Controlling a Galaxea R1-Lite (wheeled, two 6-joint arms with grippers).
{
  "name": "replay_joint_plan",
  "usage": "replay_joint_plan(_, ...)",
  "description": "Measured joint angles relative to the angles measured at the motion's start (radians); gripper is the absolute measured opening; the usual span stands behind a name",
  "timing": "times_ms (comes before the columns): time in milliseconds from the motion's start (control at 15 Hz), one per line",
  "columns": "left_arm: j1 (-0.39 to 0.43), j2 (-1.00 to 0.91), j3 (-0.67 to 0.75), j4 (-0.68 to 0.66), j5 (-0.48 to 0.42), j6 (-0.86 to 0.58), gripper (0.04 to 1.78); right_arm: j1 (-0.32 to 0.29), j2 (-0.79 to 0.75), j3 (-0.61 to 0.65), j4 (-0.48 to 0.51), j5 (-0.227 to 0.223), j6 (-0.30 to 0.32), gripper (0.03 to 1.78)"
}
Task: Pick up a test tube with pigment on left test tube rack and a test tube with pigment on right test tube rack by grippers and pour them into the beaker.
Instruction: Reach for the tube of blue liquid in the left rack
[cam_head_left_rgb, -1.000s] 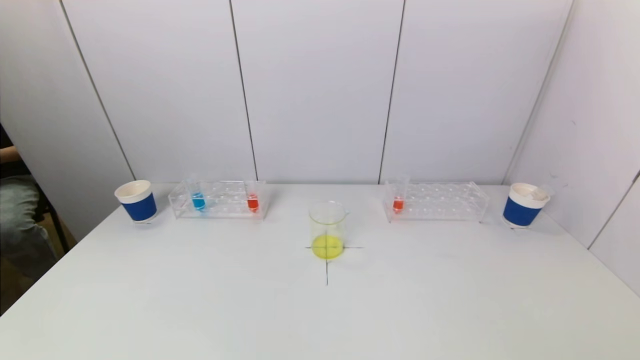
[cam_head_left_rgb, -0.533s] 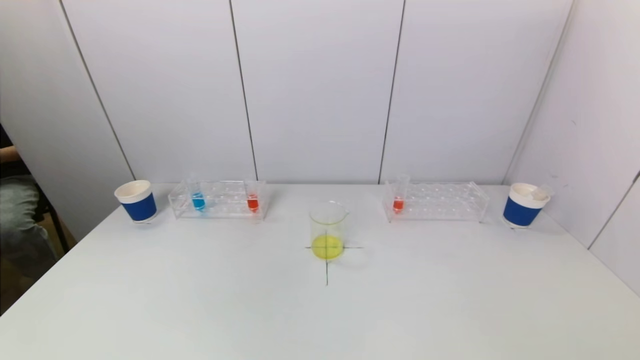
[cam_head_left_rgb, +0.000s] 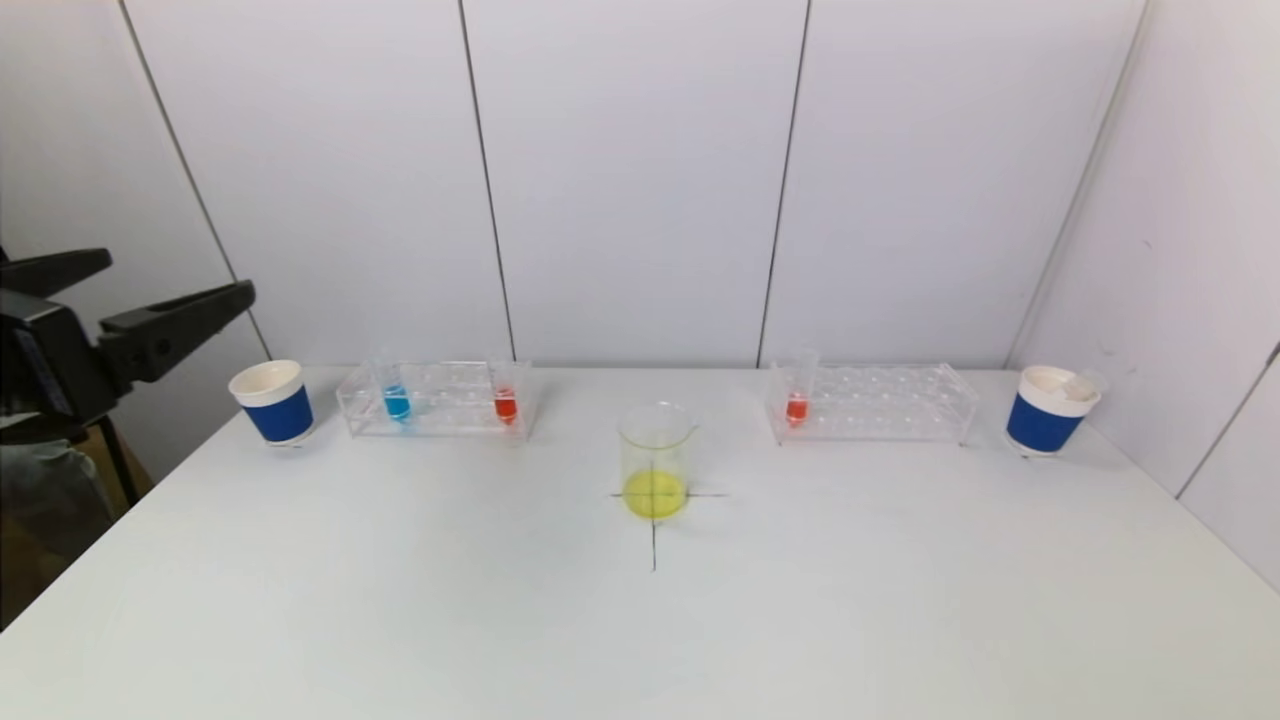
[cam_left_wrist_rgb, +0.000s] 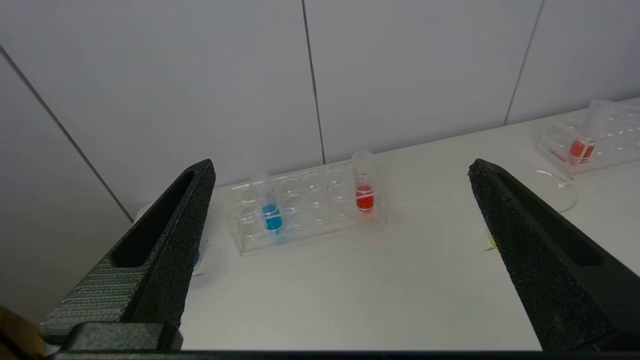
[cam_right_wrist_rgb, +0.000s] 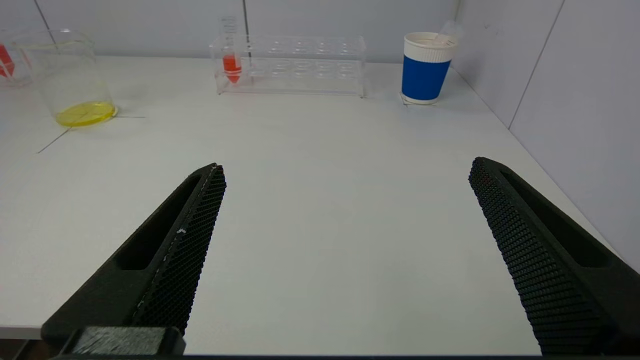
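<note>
Beaker (cam_head_left_rgb: 655, 460) w/ yellow liquid sat mid-bench on a cross mark, between left rack (cam_head_left_rgb: 437, 399) (blue, red tubes) and right rack (cam_head_left_rgb: 872, 401) (red tube (cam_head_left_rgb: 797, 398)), prob. so both arms reach. Left gripper (cam_head_left_rgb: 170, 290) hung at far left, jaws spread; right gripper (cam_right_wrist_rgb: 345, 225) low over near bench, jaws spread, both empty.

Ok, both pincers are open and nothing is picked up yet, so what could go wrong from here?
1. In the left rack the blue tube and the red tube stand well apart, but the wide-open left pincer could still nudge the light clear rack.
2. The beaker already holds yellow liquid; a bump during pouring might tip it.
3. The right pincer is far from the right rack's tube, whose clear top is hard to judge.
</note>
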Motion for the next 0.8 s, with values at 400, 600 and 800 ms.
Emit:
replay_joint_plan(400, 0.055, 0.354, 0.137, -0.486, -0.007, 0.003, 1.77, 0.0, 0.0, 0.0, 0.0, 0.0, 0.001, 1.77)
replay_joint_plan(600, 0.089, 0.549, 0.163, -0.739, -0.019, 0.005, 1.77, 0.0, 0.0, 0.0, 0.0, 0.0, 0.0, 1.77)
replay_joint_plan(800, 0.112, 0.722, 0.17, -0.94, -0.071, 0.008, 1.77, 0.0, 0.0, 0.0, 0.0, 0.0, 0.0, 1.77)
